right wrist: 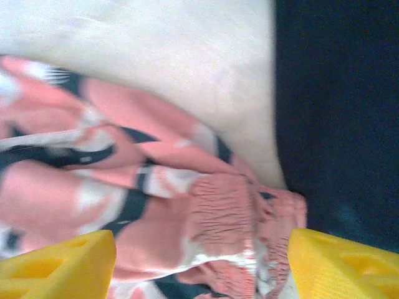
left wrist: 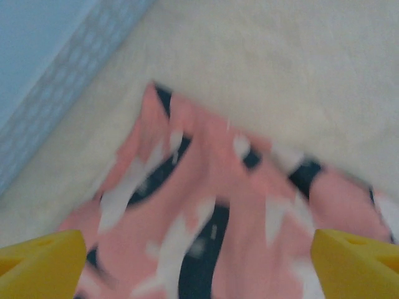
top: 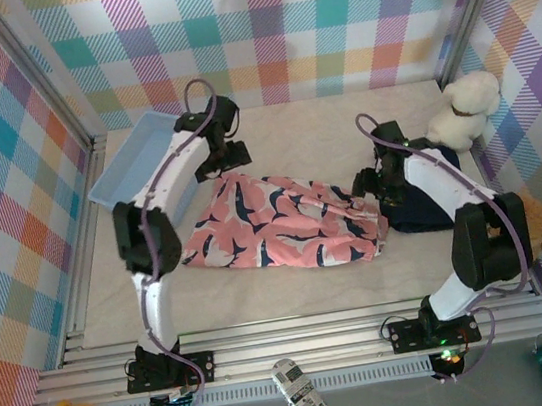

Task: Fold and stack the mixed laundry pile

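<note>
Cream table (top: 342, 132), pink garment (top: 284, 221), plaid walls (top: 276, 21)

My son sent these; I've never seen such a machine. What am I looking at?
Two robot arms are bolted at the near edge of a cream table. One picture looks down from above; the others come from wrist cameras, the yellow wedges being fingertips. On the table lie a pink printed cloth garment, a dark navy T-shirt, a light blue plastic basket and a white plush toy. The left gripper and right gripper are open above the pink garment, holding nothing.
</note>
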